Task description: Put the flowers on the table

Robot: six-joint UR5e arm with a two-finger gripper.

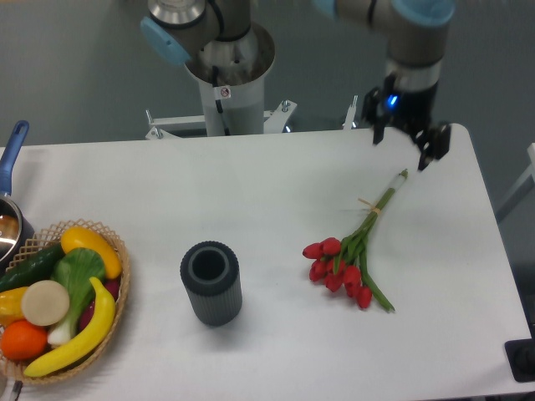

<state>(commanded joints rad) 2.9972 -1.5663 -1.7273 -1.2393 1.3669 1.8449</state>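
- The flowers [351, 255] lie flat on the white counter [251, 192], well to the right of the dark ribbed vase [211, 283], with nothing holding them.
- Their red heads cluster at the end nearer the vase; the green stems run up and to the right, away from it, with a thin pale string tied round them partway along.
- One stem sticks out from below the heads, pointing down and away from the vase.
- The claw [408, 144] hangs above the counter's far edge, up and well to the right of the vase, just beyond the stem tips and apart from them. Its two dark fingers are spread and grasp nothing, and a small blue light shows on the wrist above.
- The vase stands upright, its mouth open, apart from the flowers.
- To the left of the vase, at the counter's edge, sits a wicker basket [113, 322] of fruit and vegetables, a banana [79, 338] among them.
- Behind the vase, the arm's pedestal [226, 83] carries a small sticker, too small to read.
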